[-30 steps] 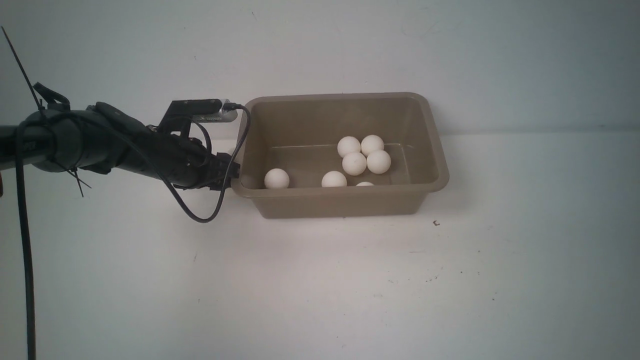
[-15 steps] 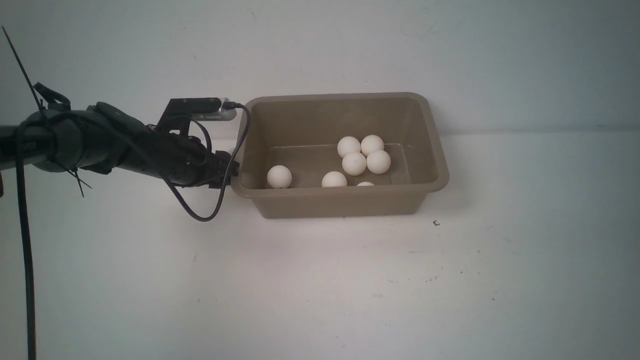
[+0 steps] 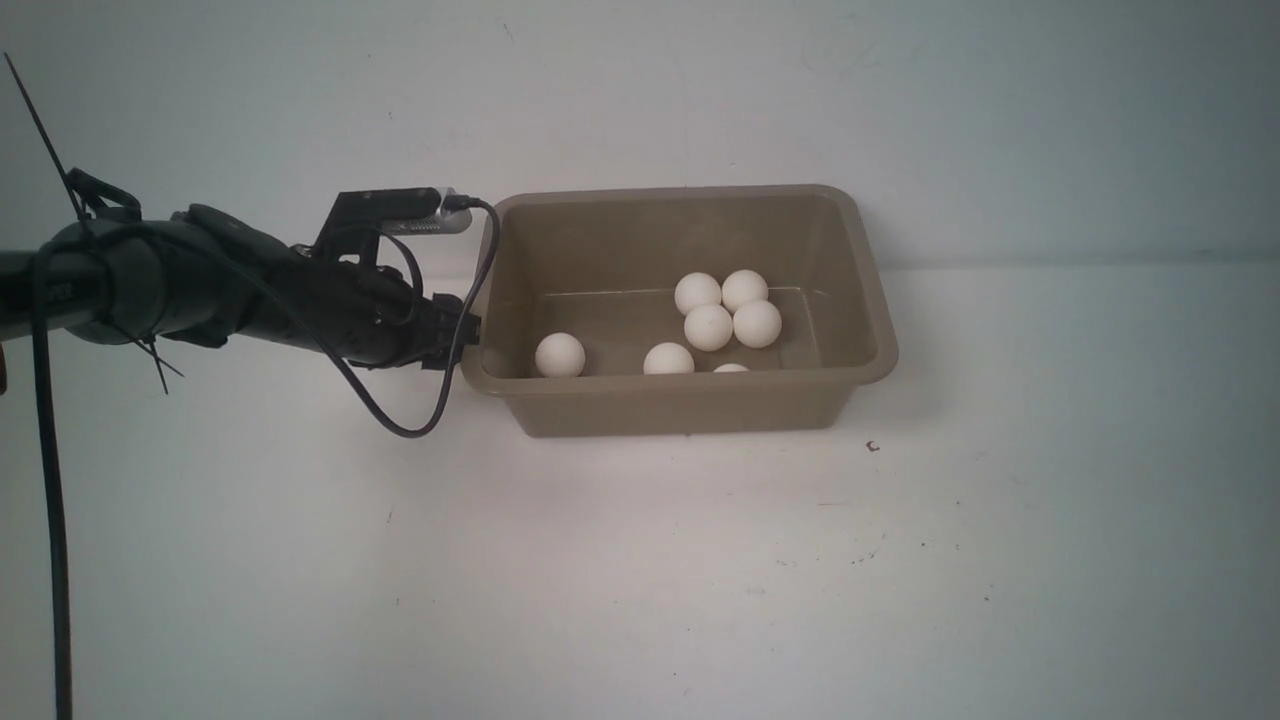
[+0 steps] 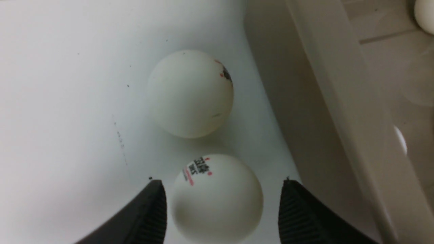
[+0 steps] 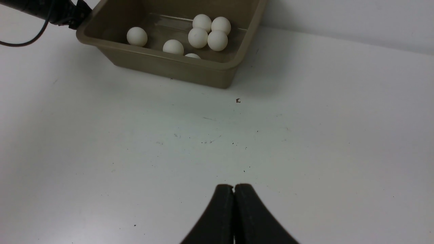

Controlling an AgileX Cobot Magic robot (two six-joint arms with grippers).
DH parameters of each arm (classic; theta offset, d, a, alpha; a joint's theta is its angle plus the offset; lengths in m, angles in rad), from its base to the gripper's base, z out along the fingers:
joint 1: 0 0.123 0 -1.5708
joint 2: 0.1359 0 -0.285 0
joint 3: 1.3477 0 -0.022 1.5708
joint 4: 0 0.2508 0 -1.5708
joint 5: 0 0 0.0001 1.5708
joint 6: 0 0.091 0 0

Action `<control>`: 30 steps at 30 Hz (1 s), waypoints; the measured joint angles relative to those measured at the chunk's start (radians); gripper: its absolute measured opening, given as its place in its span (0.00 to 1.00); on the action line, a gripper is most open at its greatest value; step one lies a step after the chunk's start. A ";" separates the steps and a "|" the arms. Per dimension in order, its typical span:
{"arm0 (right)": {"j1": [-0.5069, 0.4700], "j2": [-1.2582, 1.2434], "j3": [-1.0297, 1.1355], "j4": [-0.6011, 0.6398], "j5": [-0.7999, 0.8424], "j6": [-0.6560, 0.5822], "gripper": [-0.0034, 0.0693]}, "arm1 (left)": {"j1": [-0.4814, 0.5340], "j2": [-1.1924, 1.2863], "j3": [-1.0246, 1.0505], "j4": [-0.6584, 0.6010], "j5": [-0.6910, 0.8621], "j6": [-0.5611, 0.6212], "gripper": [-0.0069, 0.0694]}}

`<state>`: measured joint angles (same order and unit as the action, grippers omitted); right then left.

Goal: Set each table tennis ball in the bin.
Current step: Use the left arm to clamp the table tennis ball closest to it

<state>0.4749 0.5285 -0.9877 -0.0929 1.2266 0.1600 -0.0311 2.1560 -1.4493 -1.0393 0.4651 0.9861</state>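
**Item:** small off-white smooth table tennis ball with printed mark [image 4: 217, 198], resting on the white surface [image 3: 640, 560] at 9 o'clock of the taupe-brown rectangular plastic bin [image 3: 680, 410], outside it.
**Nearby:** second ball [image 4: 190, 94] just beside it; other balls [image 3: 708, 327] lie inside the bin.
**Left fingers** [image 4: 149, 217]: spread, straddling the printed ball, nothing clamped.
**Right fingers** [image 5: 223, 213]: pressed together, empty.
**Handling (judged):** light, slick, rolls readily. Pinch across the widest girth, at its 3 and 9 o'clock.

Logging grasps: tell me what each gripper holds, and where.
Nothing. The left gripper stands open around a ball on the table; the right gripper is shut, empty.
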 joint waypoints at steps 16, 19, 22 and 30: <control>0.000 0.000 0.000 0.000 0.000 0.000 0.02 | 0.000 0.044 -0.005 -0.063 0.005 0.013 0.62; 0.000 0.000 0.000 0.000 0.000 0.000 0.02 | -0.002 0.047 -0.006 -0.080 -0.005 0.021 0.62; 0.000 0.000 0.000 0.001 0.000 0.000 0.02 | -0.007 0.047 -0.007 -0.082 -0.014 0.024 0.59; 0.000 0.000 0.000 0.003 0.000 0.004 0.02 | -0.010 0.047 -0.007 -0.084 -0.029 0.020 0.54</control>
<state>0.4749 0.5285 -0.9877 -0.0897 1.2266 0.1642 -0.0407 2.2025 -1.4563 -1.1237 0.4362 1.0064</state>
